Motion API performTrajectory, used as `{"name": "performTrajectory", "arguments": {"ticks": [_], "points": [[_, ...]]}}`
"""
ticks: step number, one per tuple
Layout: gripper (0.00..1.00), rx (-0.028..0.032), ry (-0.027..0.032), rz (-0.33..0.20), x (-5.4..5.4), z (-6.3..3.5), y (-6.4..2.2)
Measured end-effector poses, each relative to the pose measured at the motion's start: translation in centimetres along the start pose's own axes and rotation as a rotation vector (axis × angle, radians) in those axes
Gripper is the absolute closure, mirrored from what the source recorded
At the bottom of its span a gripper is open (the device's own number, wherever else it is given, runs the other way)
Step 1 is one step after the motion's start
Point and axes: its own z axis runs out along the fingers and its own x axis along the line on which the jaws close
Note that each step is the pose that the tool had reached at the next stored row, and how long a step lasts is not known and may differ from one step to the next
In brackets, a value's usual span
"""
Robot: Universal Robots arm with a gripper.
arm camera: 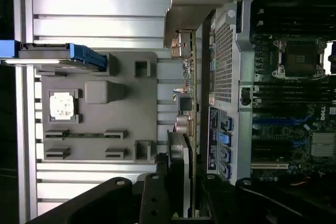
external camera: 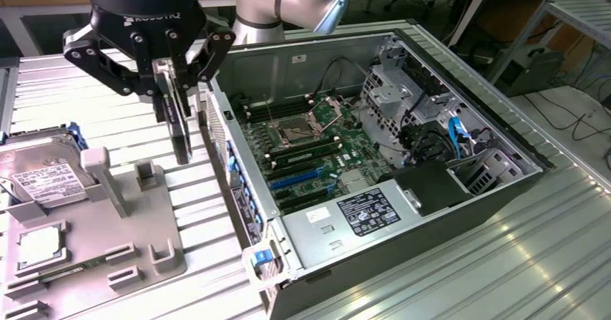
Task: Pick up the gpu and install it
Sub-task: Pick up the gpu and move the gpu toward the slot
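My gripper (external camera: 172, 84) is shut on the gpu (external camera: 177, 123), a thin dark card that hangs edge-on from the fingers, lifted above the slatted table. It hangs between the grey holder tray (external camera: 134, 241) and the open computer case (external camera: 286, 62), just outside the case's rear wall. The wrist view looks along the gpu (arm camera: 186, 129) from the gripper (arm camera: 181, 198). The card's silver bracket (arm camera: 181, 24) is at its far end, with the round fan part close to the fingers. The motherboard (external camera: 315, 148) lies open inside the case, its blue slots (external camera: 296, 180) uncovered.
On the grey tray (arm camera: 131, 103) sit a silver hard drive (external camera: 43, 170) with a white label and a small square chip (external camera: 40, 245). Upright posts (external camera: 100, 177) rise from the tray near the hanging card. Cables and a drive cage (external camera: 411, 98) crowd the case's far side.
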Motion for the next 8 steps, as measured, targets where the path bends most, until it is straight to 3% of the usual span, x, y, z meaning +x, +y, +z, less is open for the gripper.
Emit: {"name": "performTrajectory", "arguments": {"ticks": [4, 8], "points": [[0.72, 0.0, 0.0, 0.0, -2.4, 0.03, -0.04], [0.72, 0.0, 0.0, 0.0, -3.7, 0.04, -0.06]]}}
